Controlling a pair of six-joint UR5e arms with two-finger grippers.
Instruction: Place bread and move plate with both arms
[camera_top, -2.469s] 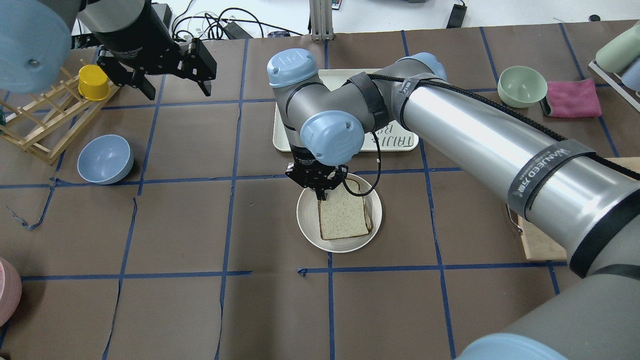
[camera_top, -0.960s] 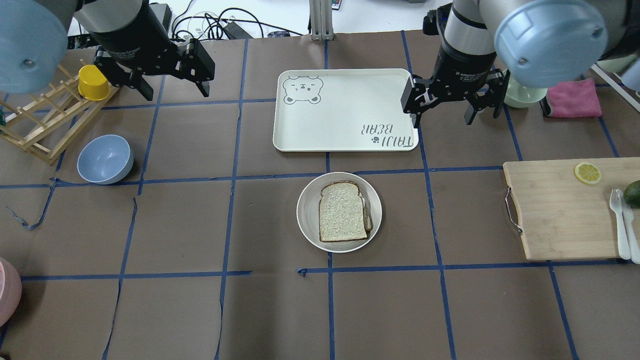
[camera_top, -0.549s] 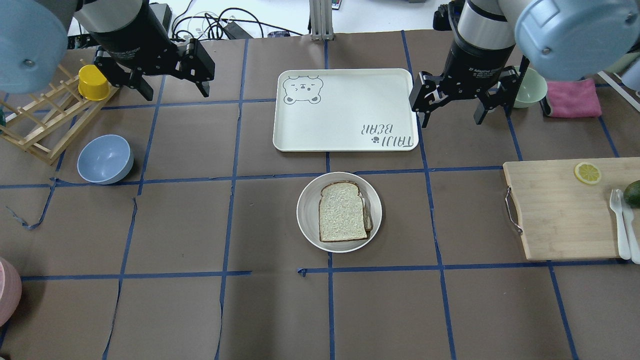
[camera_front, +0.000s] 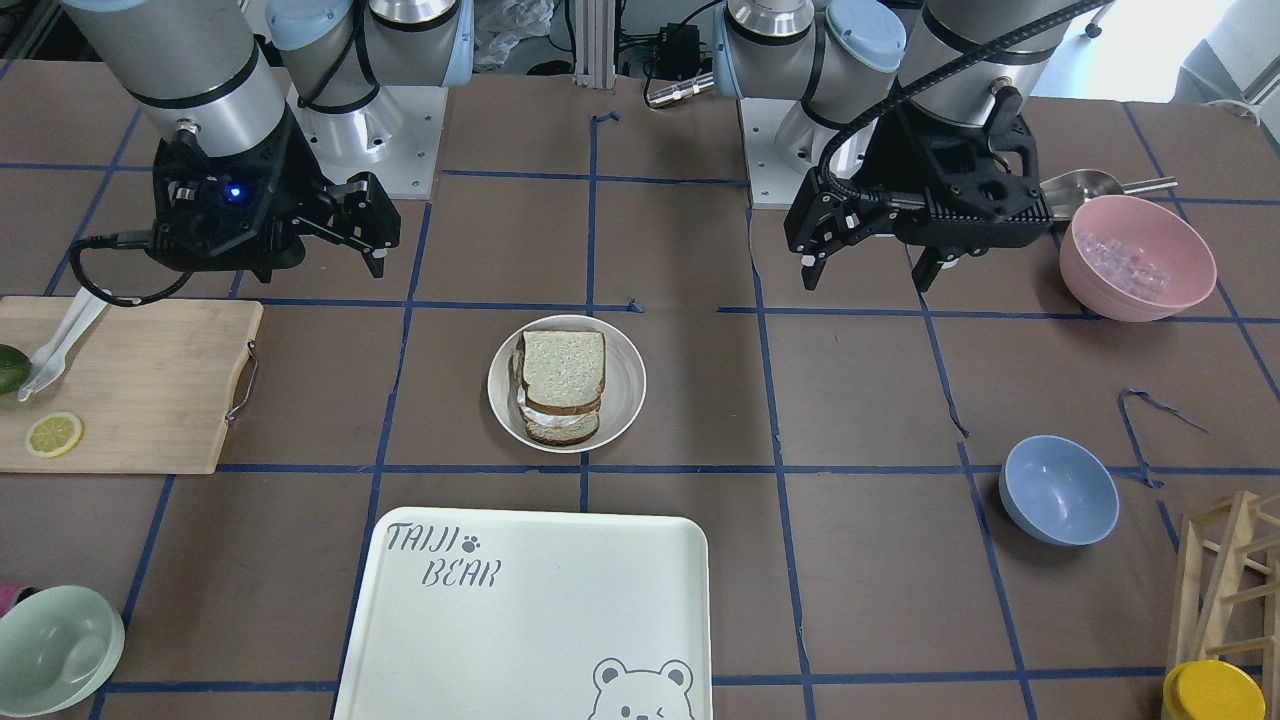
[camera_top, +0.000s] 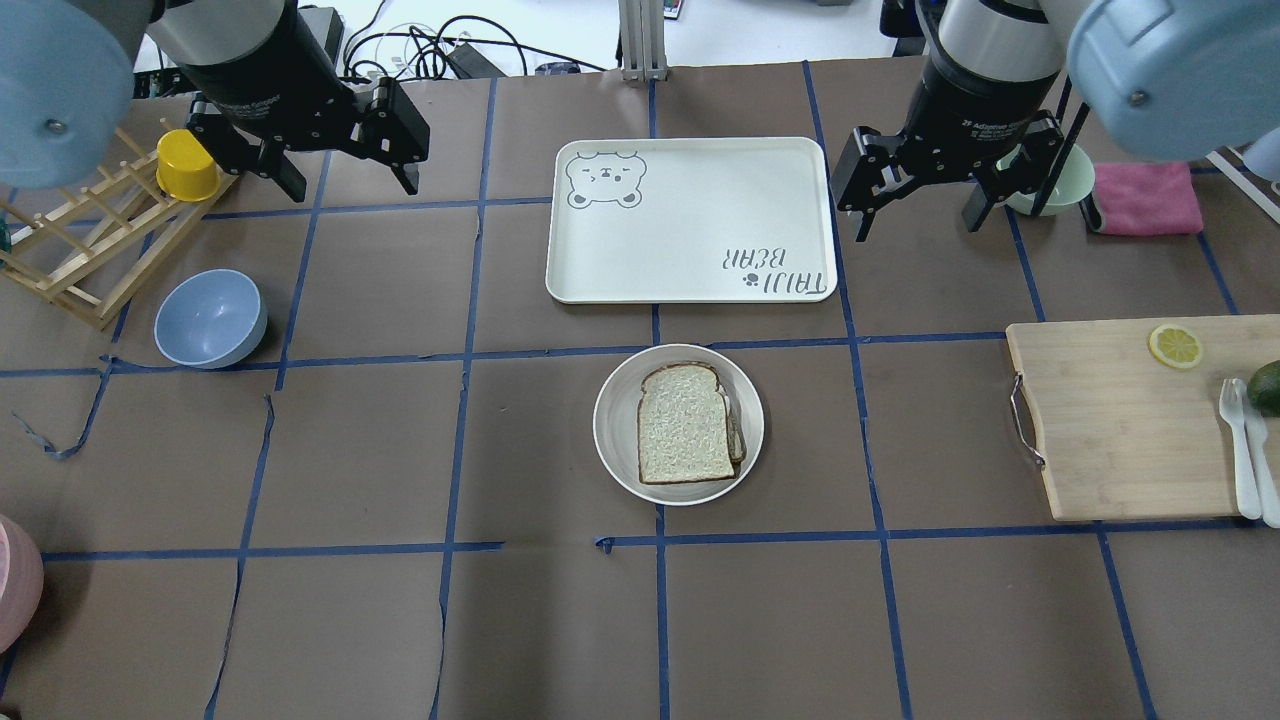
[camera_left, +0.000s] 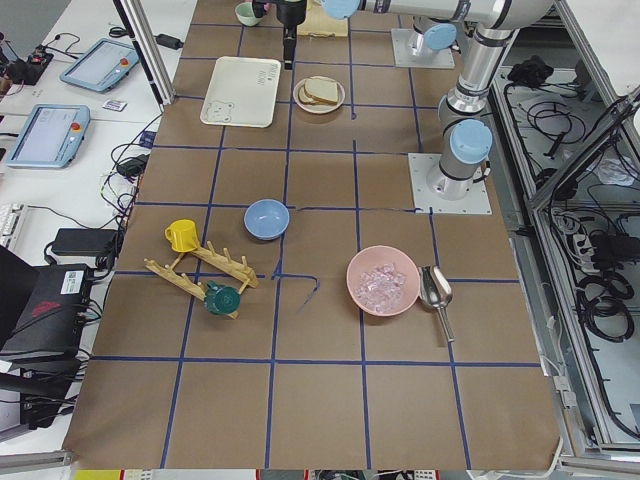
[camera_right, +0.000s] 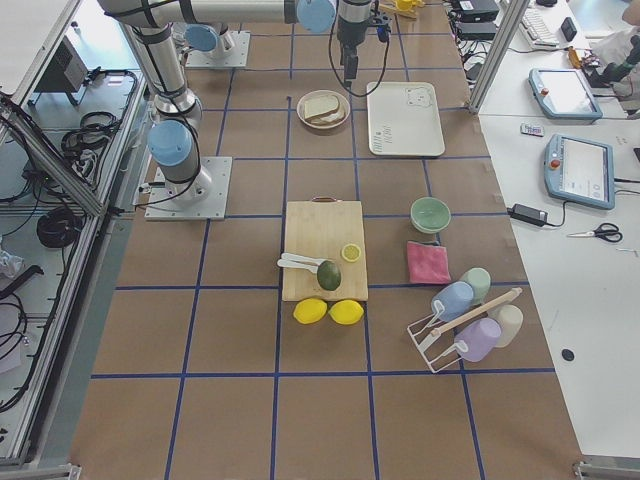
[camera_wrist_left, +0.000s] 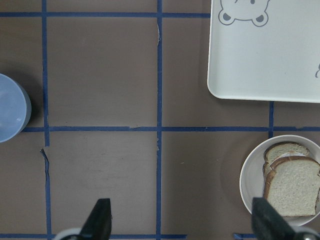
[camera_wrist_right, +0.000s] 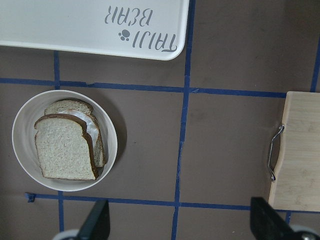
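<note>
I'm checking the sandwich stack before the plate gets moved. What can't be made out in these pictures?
- Lower slice: mostly covered by the bread in every view; only its crusted edge and part of a white layer show.
- Avocado: cut by the overhead view's right edge.
- Green bowl: partly behind the right gripper, overhead.

The speckled, brown-crusted bread slice (camera_top: 685, 424) lies flat on a lower slice (camera_front: 562, 428) inside the round off-white plate (camera_top: 613, 425). The plate sits level at mid-bench (camera_top: 400, 450).
</note>
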